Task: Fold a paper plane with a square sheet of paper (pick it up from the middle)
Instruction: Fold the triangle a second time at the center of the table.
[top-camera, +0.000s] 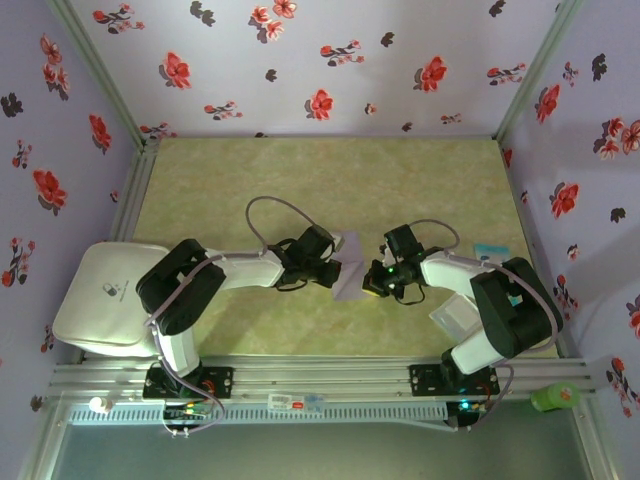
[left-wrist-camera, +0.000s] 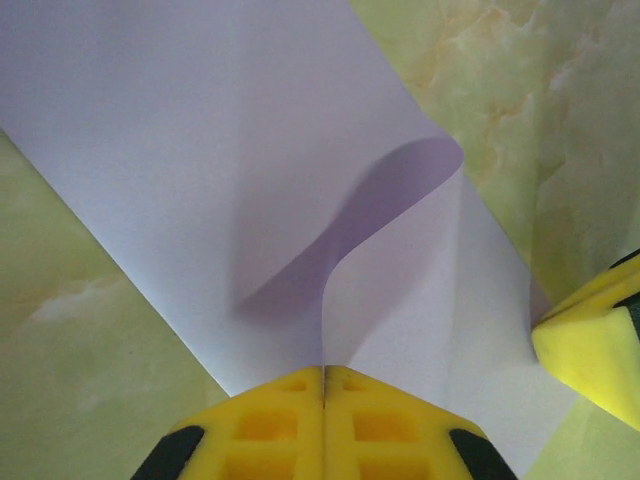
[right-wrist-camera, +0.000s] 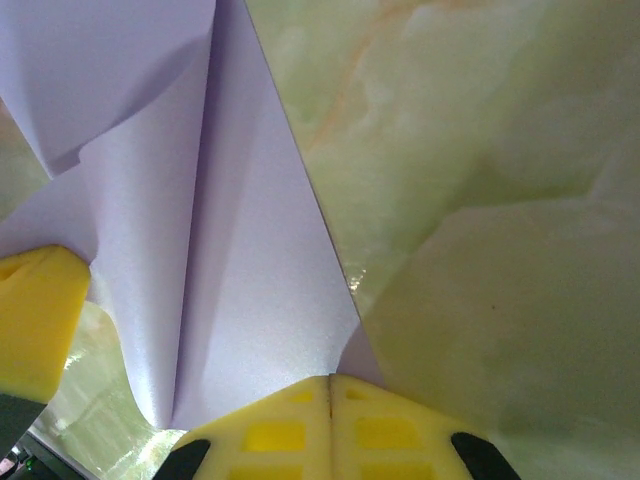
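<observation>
Left gripper (left-wrist-camera: 324, 372), jaws closed, pinches one edge of the creased lavender paper (left-wrist-camera: 200, 150), and the right gripper (right-wrist-camera: 330, 380) pinches its opposite side over the green table (top-camera: 250, 180).

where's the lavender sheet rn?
Top view: over the table centre, the lavender sheet sits pinched between left claw and right claw, both shut on it.

Lavender walls (top-camera: 320, 60) printed with red and dark flowers enclose a green marbled tabletop (top-camera: 300, 180) edged by aluminium rails (top-camera: 330, 372).
</observation>
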